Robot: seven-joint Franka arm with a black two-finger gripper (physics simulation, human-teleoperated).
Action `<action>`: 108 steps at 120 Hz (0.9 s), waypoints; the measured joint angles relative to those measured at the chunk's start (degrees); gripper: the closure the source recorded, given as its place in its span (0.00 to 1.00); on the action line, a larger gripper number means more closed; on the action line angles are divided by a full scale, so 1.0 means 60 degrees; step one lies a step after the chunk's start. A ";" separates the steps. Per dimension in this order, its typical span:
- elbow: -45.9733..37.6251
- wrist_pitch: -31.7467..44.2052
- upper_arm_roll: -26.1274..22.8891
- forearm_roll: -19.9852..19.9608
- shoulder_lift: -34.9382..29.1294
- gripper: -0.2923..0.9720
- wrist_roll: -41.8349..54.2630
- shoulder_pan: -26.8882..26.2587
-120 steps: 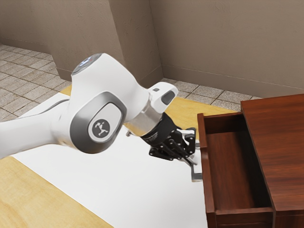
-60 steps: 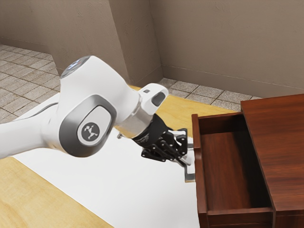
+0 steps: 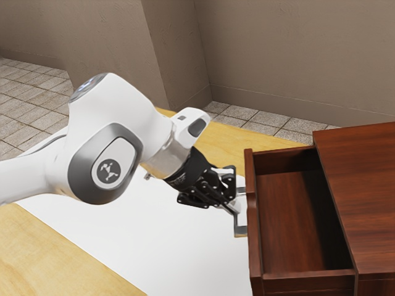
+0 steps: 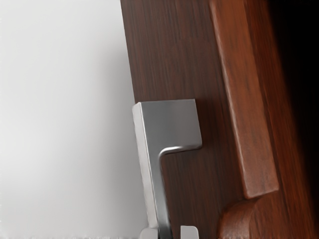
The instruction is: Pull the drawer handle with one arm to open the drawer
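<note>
A dark wooden cabinet (image 3: pixel 364 179) stands at the exterior view's right. Its top drawer (image 3: pixel 290 209) is pulled well out, and the inside looks bare. A silver bar handle (image 3: pixel 239 217) is fixed to the drawer front (image 3: pixel 252 234). My black gripper (image 3: pixel 232 198) is shut on the upper part of that handle, reaching in from the exterior view's left. In the wrist view the handle (image 4: pixel 158 164) runs along the drawer front (image 4: pixel 169 59), and my fingertips (image 4: pixel 149 232) sit on either side of the bar at the hand's edge.
A white mat (image 3: pixel 142 240) covers the light wooden tabletop (image 3: pixel 37 259) beneath my arm. Behind the table are a tiled floor (image 3: pixel 37 92) and beige walls (image 3: pixel 296 43). The cabinet blocks the exterior view's right side.
My gripper has drawn back toward the exterior view's left with the handle in it. The drawer has slid further out of the cabinet.
</note>
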 joint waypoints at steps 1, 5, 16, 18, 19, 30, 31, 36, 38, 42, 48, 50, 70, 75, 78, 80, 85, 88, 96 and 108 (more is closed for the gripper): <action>-0.0014 0.0000 0.0004 0.0001 -0.0013 0.85 0.0001 -0.0001; -0.0062 0.0001 0.0035 0.0001 -0.0065 0.85 0.0004 -0.0007; -0.0196 0.0003 0.0077 0.0001 -0.0207 0.86 0.0014 -0.0005; -0.0209 0.0004 0.0080 0.0001 -0.0226 0.86 0.0016 -0.0005; -0.0216 0.0004 0.0083 0.0001 -0.0233 0.86 0.0017 -0.0005; -0.0333 0.0013 0.0152 -0.0003 -0.0323 0.85 0.0027 -0.0014; -0.0342 0.0014 0.0162 -0.0004 -0.0331 0.85 0.0027 -0.0016; -0.0391 0.0026 0.0197 -0.0005 -0.0371 0.85 0.0031 -0.0018; -0.0418 0.0030 0.0206 -0.0006 -0.0386 0.85 0.0033 -0.0016; -0.0456 0.0038 0.0219 -0.0004 -0.0416 0.85 0.0036 -0.0013; -0.0493 0.0047 0.0228 -0.0001 -0.0458 0.86 0.0038 -0.0009; -0.0501 0.0051 0.0230 0.0001 -0.0465 0.86 0.0038 -0.0010; -0.0649 0.0095 0.0371 0.0006 -0.0594 0.86 0.0039 -0.0019; -0.0663 0.0103 0.0394 0.0005 -0.0614 0.86 0.0039 -0.0021; -0.0671 0.0107 0.0401 0.0005 -0.0630 0.86 0.0040 -0.0021; -0.0688 0.0109 0.0403 0.0005 -0.0644 0.85 0.0041 -0.0019; -0.0727 0.0116 0.0409 0.0006 -0.0682 0.85 0.0043 -0.0011; -0.0754 0.0120 0.0414 0.0006 -0.0716 0.86 0.0045 -0.0005; -0.0797 0.0129 0.0422 0.0006 -0.0765 0.85 0.0047 -0.0007; -0.0904 0.0150 0.0440 0.0006 -0.0838 0.85 0.0053 -0.0006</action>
